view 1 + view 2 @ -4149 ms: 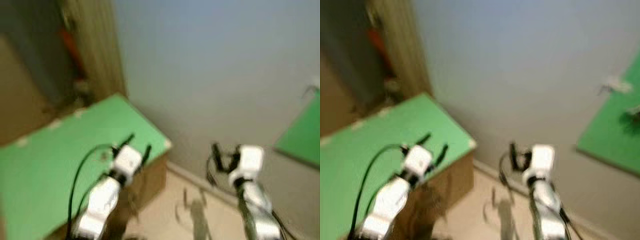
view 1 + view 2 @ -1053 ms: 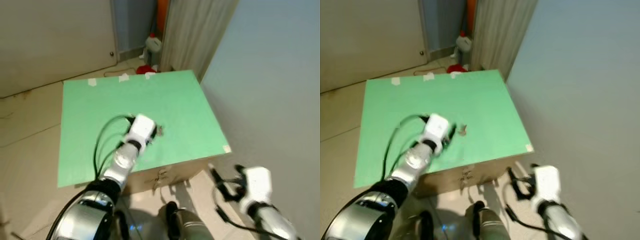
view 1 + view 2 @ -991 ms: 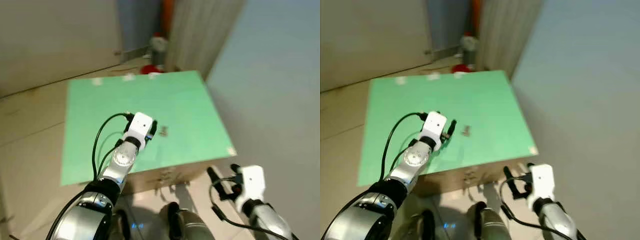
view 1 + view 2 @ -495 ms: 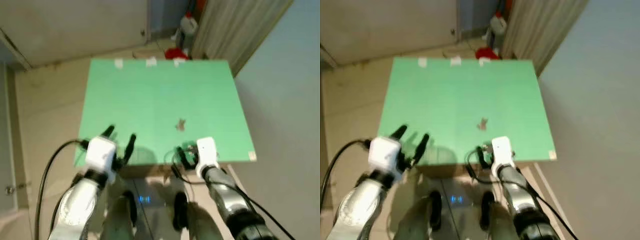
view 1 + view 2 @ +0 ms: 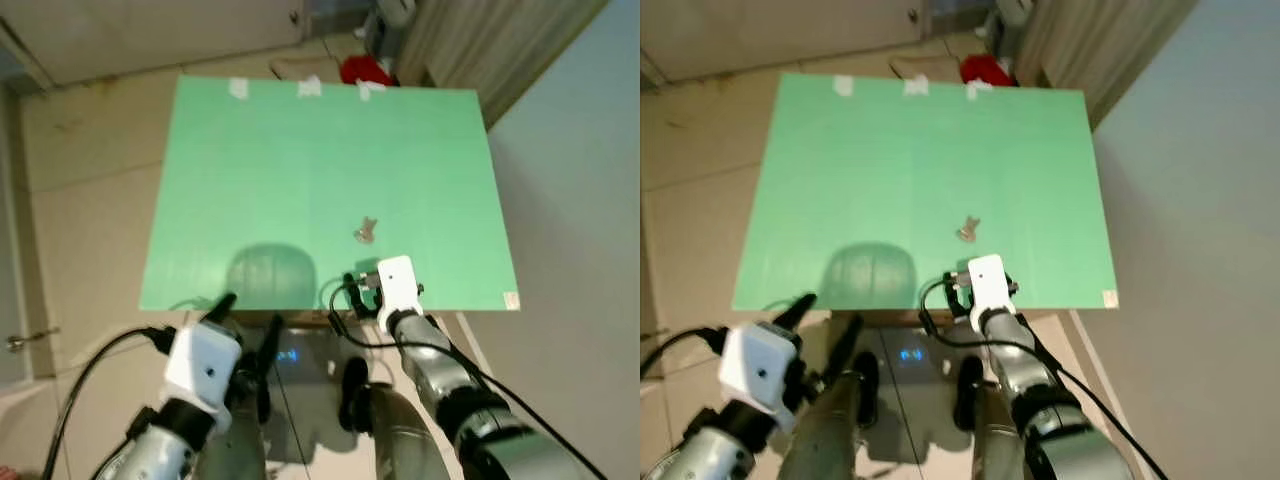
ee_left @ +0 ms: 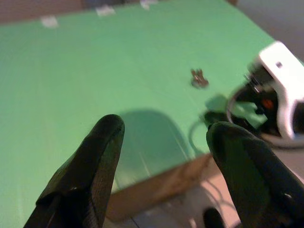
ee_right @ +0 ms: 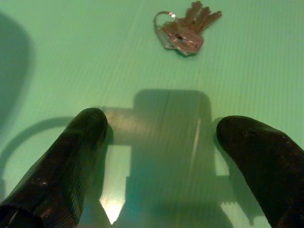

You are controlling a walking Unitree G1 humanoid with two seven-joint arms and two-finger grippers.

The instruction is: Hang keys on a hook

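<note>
A small bunch of keys (image 5: 365, 231) lies flat on the green table top (image 5: 300, 150), right of its middle; the right wrist view shows the keys (image 7: 186, 29) on their ring. My right gripper (image 5: 358, 288) is over the table's near edge, a short way in front of the keys, open with nothing between its fingers (image 7: 80, 142). My left gripper (image 5: 247, 312) hangs open just off the near edge, left of the right one, and holds nothing. In the left wrist view, the keys (image 6: 199, 79) lie well ahead of that gripper (image 6: 166, 128).
Three bits of white tape (image 5: 309, 87) mark the table's far edge. A red thing (image 5: 366, 70) lies on the floor beyond, by a curtain (image 5: 470, 40). A pale wall (image 5: 580, 200) runs close along the table's right side. Tiled floor (image 5: 80, 200) lies to the left.
The camera has swung to face the table squarely. My right gripper came down to the table's near edge before the keys. The left gripper drew back off the table top.
</note>
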